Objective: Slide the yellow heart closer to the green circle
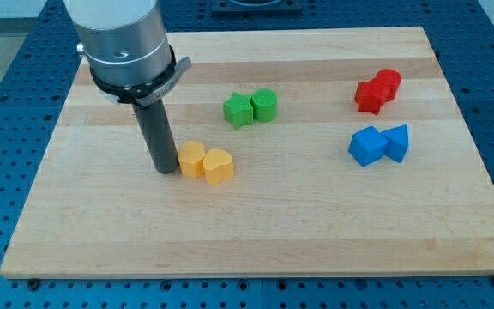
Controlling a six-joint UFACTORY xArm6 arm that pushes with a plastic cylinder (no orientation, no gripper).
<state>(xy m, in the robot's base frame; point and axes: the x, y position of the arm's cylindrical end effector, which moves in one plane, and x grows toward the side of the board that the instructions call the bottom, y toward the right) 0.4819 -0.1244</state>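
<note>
While my tip (166, 170) rests left of centre, touching the yellow hexagon (191, 159), you see no claw; the yellow heart (218, 166) adjoins it, below-left of the green circle (264, 105).

A pale wooden board (256, 232) carries three pairs on the view's right and middle — two green blocks (250, 107), two red (377, 91), two blue (380, 144) — and two yellow blocks (205, 161).

Robotics lab bench

A wooden board (256, 223) lies on a blue perforated mounting table (7, 94), which extends beyond my tip (168, 171) on every side.
</note>
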